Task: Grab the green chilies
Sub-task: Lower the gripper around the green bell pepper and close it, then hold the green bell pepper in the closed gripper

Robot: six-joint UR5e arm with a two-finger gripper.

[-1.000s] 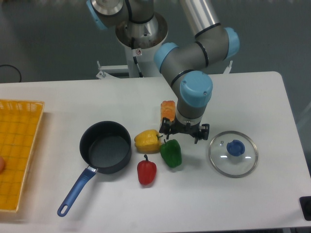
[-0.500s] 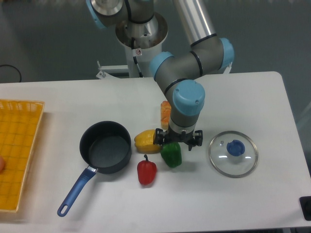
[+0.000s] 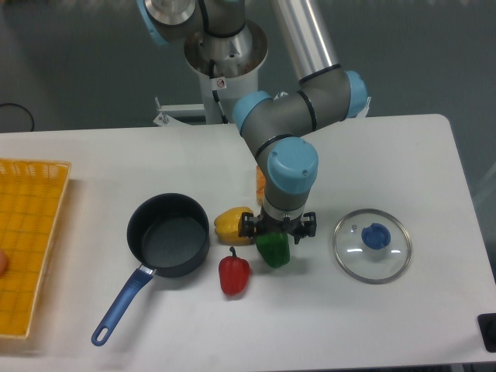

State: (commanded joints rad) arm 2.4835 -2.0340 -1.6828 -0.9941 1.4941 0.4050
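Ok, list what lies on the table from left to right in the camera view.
Yellow basket → dark saucepan with blue handle → red pepper → green chilies, under the gripper → glass lid with blue knob.

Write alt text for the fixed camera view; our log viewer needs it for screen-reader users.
The gripper is directly over the green pepper on a white table, between a yellow pepper and a glass lid. A red pepper and a blue-handled pot lie left.

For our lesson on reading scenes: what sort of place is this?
Probably a robotics lab, not a kitchen: an arm's gripper works over a green pepper on a bare white table beside a dark pot.
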